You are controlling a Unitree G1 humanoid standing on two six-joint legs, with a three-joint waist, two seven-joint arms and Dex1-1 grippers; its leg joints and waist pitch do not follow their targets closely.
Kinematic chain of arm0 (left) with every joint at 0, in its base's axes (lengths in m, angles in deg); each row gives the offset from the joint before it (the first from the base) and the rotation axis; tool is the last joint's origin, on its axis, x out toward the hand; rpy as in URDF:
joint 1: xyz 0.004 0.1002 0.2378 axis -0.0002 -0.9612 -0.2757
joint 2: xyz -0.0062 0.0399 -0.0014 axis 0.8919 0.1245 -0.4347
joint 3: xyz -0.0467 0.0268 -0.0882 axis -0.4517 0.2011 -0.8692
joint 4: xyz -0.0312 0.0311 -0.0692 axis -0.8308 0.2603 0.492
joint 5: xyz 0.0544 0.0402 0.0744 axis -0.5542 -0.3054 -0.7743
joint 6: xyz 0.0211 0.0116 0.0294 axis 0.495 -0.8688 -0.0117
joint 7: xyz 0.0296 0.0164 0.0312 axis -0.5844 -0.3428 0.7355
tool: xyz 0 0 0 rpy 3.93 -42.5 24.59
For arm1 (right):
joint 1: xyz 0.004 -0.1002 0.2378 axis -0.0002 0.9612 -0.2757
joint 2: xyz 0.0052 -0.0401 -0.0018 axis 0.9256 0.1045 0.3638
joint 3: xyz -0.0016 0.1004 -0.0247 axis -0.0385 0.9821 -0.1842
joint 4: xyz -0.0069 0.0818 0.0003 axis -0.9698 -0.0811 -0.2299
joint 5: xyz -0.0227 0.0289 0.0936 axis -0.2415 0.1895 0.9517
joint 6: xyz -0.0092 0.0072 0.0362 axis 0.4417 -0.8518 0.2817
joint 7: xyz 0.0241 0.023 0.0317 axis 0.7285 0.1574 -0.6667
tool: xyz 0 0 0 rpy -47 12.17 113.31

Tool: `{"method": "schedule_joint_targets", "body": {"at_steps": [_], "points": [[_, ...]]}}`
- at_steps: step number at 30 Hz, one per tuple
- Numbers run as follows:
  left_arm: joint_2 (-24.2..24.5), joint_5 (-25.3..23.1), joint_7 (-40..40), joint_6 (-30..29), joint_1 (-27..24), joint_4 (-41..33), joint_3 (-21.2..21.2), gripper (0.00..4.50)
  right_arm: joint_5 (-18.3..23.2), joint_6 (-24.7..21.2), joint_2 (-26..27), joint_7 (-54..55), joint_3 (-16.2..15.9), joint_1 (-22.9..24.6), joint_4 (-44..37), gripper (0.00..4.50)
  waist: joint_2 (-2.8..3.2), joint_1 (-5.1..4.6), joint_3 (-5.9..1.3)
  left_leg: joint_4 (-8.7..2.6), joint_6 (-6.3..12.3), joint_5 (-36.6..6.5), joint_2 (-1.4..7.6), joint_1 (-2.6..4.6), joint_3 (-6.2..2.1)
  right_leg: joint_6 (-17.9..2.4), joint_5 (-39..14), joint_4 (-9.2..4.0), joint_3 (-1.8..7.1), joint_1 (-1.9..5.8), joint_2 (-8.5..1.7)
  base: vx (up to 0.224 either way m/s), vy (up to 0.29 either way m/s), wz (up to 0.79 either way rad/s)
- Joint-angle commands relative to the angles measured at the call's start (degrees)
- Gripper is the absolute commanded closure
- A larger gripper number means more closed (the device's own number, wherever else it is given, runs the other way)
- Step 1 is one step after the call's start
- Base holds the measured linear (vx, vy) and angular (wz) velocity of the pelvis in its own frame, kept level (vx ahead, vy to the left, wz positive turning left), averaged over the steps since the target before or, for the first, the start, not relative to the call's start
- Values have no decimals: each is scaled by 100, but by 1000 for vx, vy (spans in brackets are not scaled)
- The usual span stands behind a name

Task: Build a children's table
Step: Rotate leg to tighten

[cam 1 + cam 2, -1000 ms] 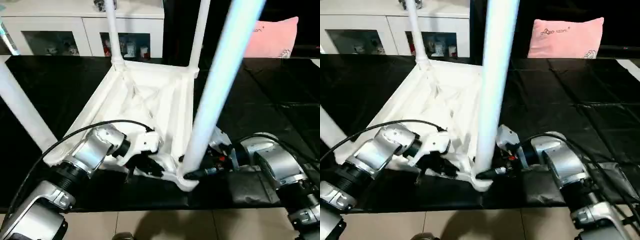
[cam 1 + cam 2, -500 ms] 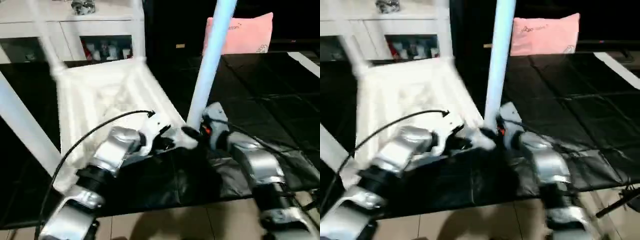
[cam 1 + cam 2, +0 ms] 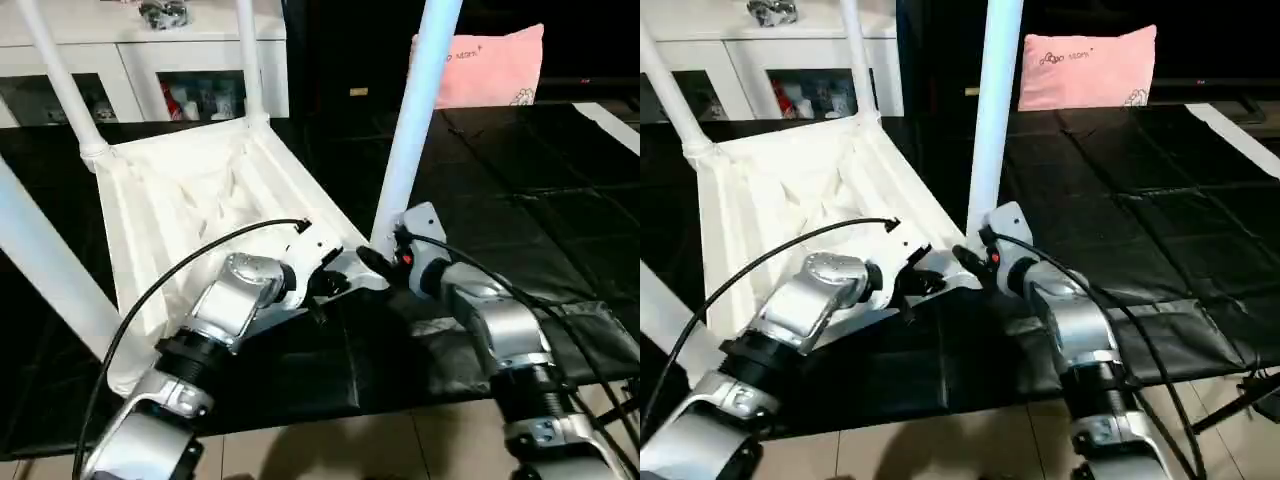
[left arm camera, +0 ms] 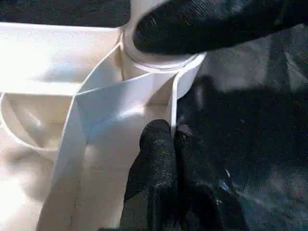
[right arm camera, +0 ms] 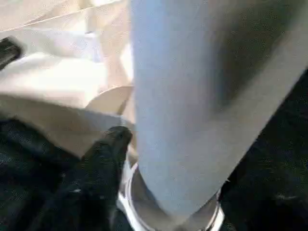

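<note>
Four legs [image 3: 412, 120] seated in tabletop [image 3: 190, 200] corner sockets. Left gripper [image 4: 166, 139] pressed together, pinching a rib by the near socket. Right gripper [image 5: 113, 144] probably spread around that leg's base.

A white glass-doored cabinet [image 3: 150, 75] stands at eleven o'clock, a pink pillow [image 3: 490, 65] at one; tiled floor [image 3: 330, 450] at six.

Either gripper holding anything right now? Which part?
Left gripper pinches a rib of the white plastic tabletop by its corner socket. Right gripper straddles the white tube leg's base; grip unclear.
</note>
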Motion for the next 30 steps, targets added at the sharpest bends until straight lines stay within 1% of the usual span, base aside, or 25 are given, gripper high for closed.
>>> {"method": "schedule_joint_targets", "body": {"at_steps": [1, 2, 3, 5, 6, 7, 9, 10, 11, 12, 13, 14, 15, 16, 18, 19, 21, 22, 23, 24, 25, 27, 29, 30], "points": [[53, 231, -454, 303, 42, -333, 164, 450, 263, 25, 62, -746, -575, 164, -25, 122, -22, 56, -390, -376, 431, -733, 135, -45, -55, -515, -1842, -482, 373, 389, -408, 0, 0, 0], [152, 251, -576, 285, 16, -355, 167, 450, 305, 116, -45, -893, -515, 163, -20, 110, 0, 57, -388, -376, 442, -749, 140, -44, -53, -558, -1817, -480, 378, 381, -409, 0, 0, 0], [309, 269, -760, 328, -16, -363, 176, 450, 398, 314, -232, -1218, -434, 160, -21, 110, 25, 71, -390, -379, 436, -761, 155, -33, -57, -618, -1755, -467, 376, 378, -413, 0, 0, 0], [409, 280, -895, 365, -31, -363, 191, 450, 461, 419, -345, -1451, -397, 161, -36, 84, 13, 89, -386, -375, 457, -794, 158, -31, -45, -687, -1692, -465, 380, 369, -400, 0, 0, 0], [513, 287, -1038, 439, -39, -362, 224, 450, 522, 491, -457, -1689, -361, 156, -47, 65, 17, 123, -386, -379, 447, -795, 163, -24, -50, -707, -1704, -463, 378, 374, -405, 0, 0, 0], [551, 292, -1092, 464, -40, -360, 233, 450, 549, 527, -502, -1788, -349, 152, -50, 65, 16, 130, -383, -379, 445, -815, 163, -28, -48, -708, -1726, -462, 382, 373, -408, 0, 0, 0], [752, 307, -1378, 579, -22, -338, 277, 450, 698, 566, -765, -2276, -303, 108, -58, 50, 10, 164, -389, -376, 443, -816, 171, -17, -47, -735, -1687, -452, 388, 375, -412, 0, 0, 0], [832, 315, -1495, 609, -9, -324, 288, 450, 731, 572, -868, -2431, -306, 73, -32, 50, 15, 168, -390, -379, 449, -789, 175, -26, -52, -745, -1654, -441, 390, 381, -412, 0, 0, 0], [979, 332, -1718, 732, 19, -289, 318, 450, 751, 716, -1082, -2794, -363, 6, 56, 43, -3, 178, -392, -381, 463, -759, 181, -24, -48, -756, -1608, -431, 392, 382, -404, 0, 0, 0], [1015, 335, -1774, 774, 25, -277, 326, 450, 745, 773, -1135, -2886, -387, -11, 83, 31, -1, 209, -399, -373, 473, -751, 184, -17, -47, -783, -1593, -424, 392, 381, -417, 0, 0, 0], [1017, 335, -1777, 776, 26, -276, 326, 450, 744, 776, -1138, -2891, -388, -12, 85, 12, 1, 216, -398, -369, 479, -738, 186, -27, -44, -800, -1554, -412, 396, 380, -415, 0, 0, 0], [1075, 341, -1861, 805, 32, -271, 353, 450, 738, 825, -1211, -3007, -427, -38, 123, 6, 0, 230, -392, -370, 473, -711, 186, -29, -43, -814, -1534, -410, 397, 379, -415, 0, 0, 0], [1139, 345, -1963, 873, 39, -260, 389, 450, 741, 868, -1278, -3163, -469, -62, 152, 6, -15, 234, -389, -370, 466, -712, 183, -26, -36, -812, -1567, -415, 398, 375, -412, 0, 0, 0], [1139, 345, -1963, 873, 39, -260, 389, 450, 741, 868, -1278, -3163, -469, -62, 152, 6, -11, 246, -392, -368, 463, -729, 178, -24, -40, -816, -1611, -413, 389, 378, -416, 0, 0, 0], [1309, 377, -2313, 1082, 34, -281, 482, 450, 783, 920, -1475, -3680, -624, -97, 128, 6, -33, 258, -388, -373, 450, -727, 188, -24, -38, -777, -1722, -425, 392, 373, -418, 0, 0, 0], [1373, 388, -2472, 1192, 30, -288, 520, 450, 834, 930, -1546, -3901, -681, -119, 123, 6, -33, 270, -389, -372, 457, -743, 186, -16, -41, -773, -1749, -423, 389, 371, -413, 0, 0, 0], [1498, 419, -2791, 1373, 2, -347, 610, 450, 981, 874, -1615, -4248, -738, -188, 152, 6, -44, 291, -391, -370, 511, -749, 197, -26, -39, -760, -1738, -409, 392, 377, -411, 0, 0, 0], [1540, 426, -2896, 1435, -10, -375, 648, 450, 1020, 844, -1625, -4339, -751, -216, 179, 6, -44, 297, -394, -369, 517, -742, 199, -28, -40, -766, -1730, -404, 394, 376, -414, 0, 0, 0], [1577, 434, -2994, 1485, -22, -407, 686, 450, 1041, 831, -1626, -4405, -760, -242, 209, 6, -46, 298, -382, -372, 507, -740, 208, -23, -35, -774, -1754, -409, 398, 359, -420, 0, 0, 0], [1607, 439, -3077, 1521, -28, -432, 721, 450, 1046, 836, -1614, -4436, -763, -268, 250, 6, -37, 309, -384, -369, 493, -741, 206, -18, -39, -780, -1773, -408, 395, 355, -421, 0, 0, 0], [1630, 441, -3155, 1557, -29, -455, 757, 450, 1045, 840, -1603, -4469, -771, -292, 297, 32, -46, 329, -389, -370, 476, -702, 212, -10, -34, -795, -1766, -408, 401, 349, -425, 0, 0, 0], [1660, 432, -3247, 1611, -23, -485, 817, 450, 1034, 887, -1579, -4509, -784, -326, 382, 39, -42, 394, -399, -370, 425, -664, 227, 18, -28, -850, -1694, -390, 414, 333, -429, 0, 0, 0], [1678, 416, -3320, 1679, -3, -482, 869, 450, 1052, 909, -1569, -4571, -804, -352, 437, 53, -46, 429, -401, -369, 416, -634, 228, 11, -25, -891, -1586, -368, 420, 337, -430, 0, 0, 0], [1678, 416, -3320, 1679, -3, -482, 869, 450, 1052, 909, -1569, -4571, -804, -352, 437, 80, -49, 429, -398, -373, 410, -634, 227, 7, -28, -891, -1579, -362, 417, 338, -428, 0, 0, 0]]}}
